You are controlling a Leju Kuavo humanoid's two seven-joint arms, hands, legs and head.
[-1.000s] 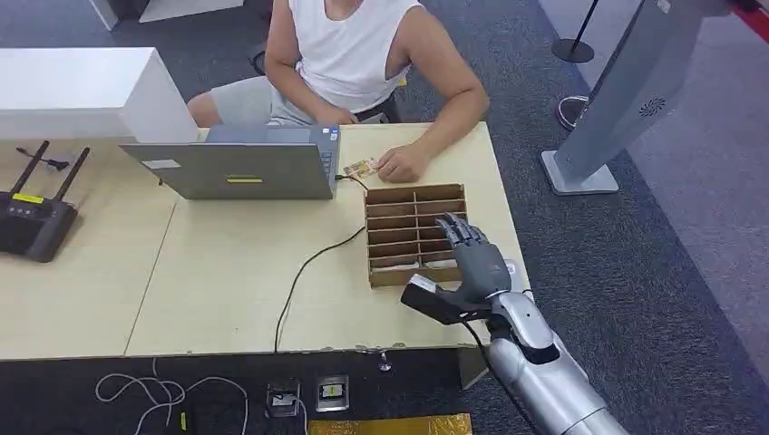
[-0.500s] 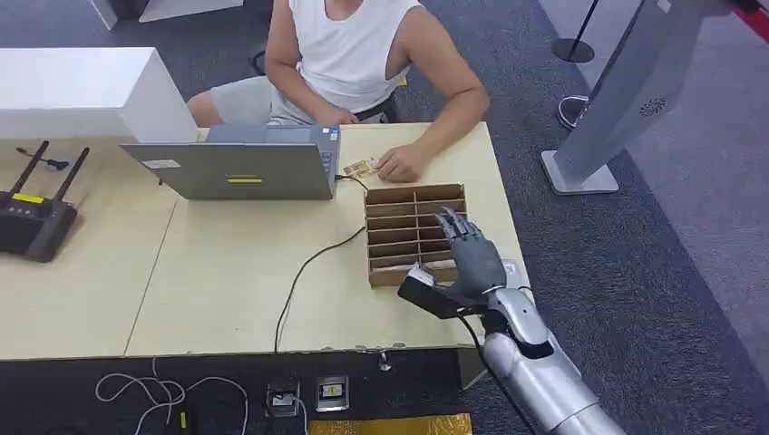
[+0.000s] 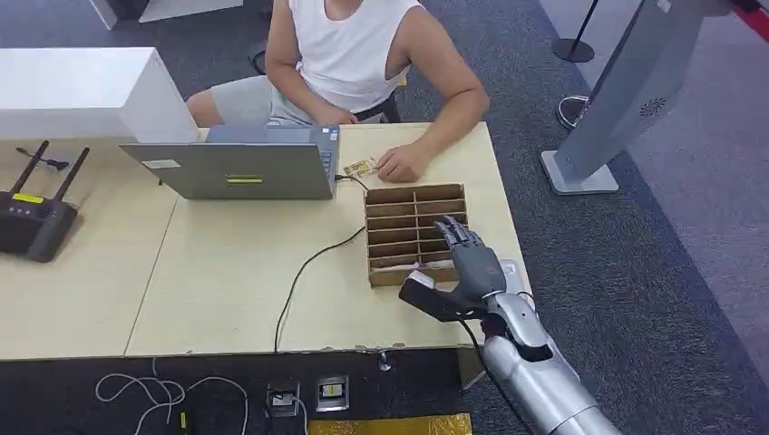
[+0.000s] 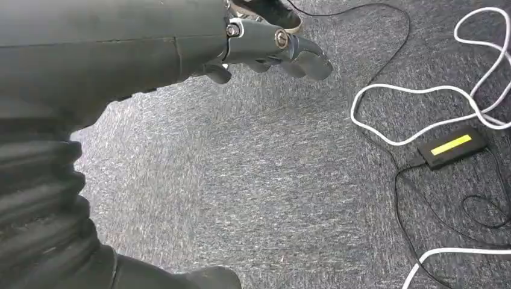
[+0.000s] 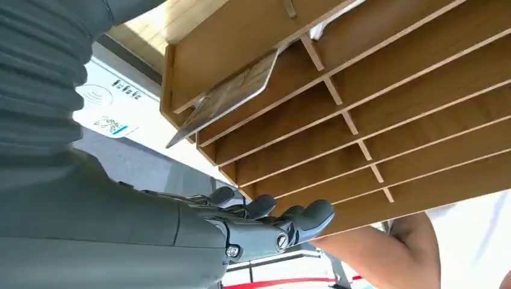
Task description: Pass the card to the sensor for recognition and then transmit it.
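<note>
"Where is the thin shiny card (image 5: pixel 226 96)?"
"In the end slot of the brown wooden rack (image 3: pixel 390 237). It looks light, stiff, slippery. Pinch its sticking-out edge."
"The right robot hand (image 3: pixel 469 263)?"
"Over the rack, holding nothing."

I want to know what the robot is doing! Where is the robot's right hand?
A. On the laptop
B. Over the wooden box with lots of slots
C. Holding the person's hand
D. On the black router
B: in the head view the right hand hovers with spread fingers over the near right part of the wooden slotted box, well away from the laptop and the router.
</note>
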